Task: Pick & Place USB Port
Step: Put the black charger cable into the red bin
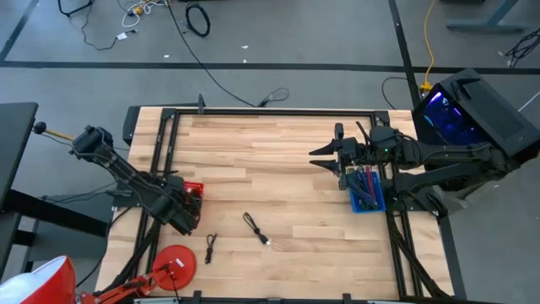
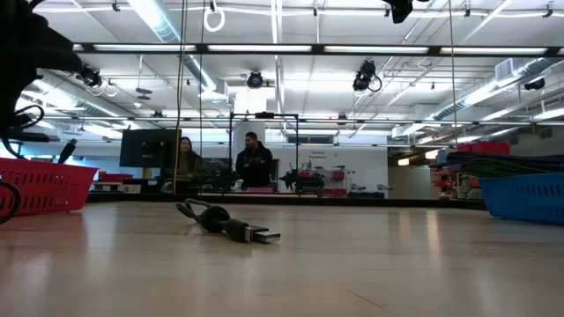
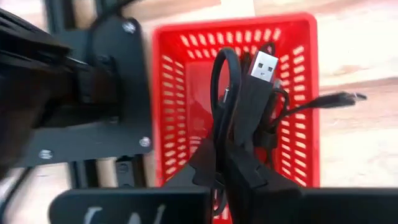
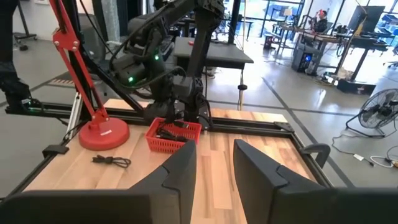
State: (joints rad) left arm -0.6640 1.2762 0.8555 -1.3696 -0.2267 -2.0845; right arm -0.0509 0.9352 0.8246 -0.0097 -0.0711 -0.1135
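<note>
Left gripper (image 3: 239,158) is clamped on a floppy black USB cable (image 3: 245,106) over the red plastic basket (image 3: 180,93) at the bench's left edge. Light and limp, so grip the plug. Right gripper (image 4: 214,168) is parted.

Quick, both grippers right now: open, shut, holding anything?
Left gripper: shut on a black USB cable, over the red basket.
Right gripper: open, empty, above the blue bin.
</note>
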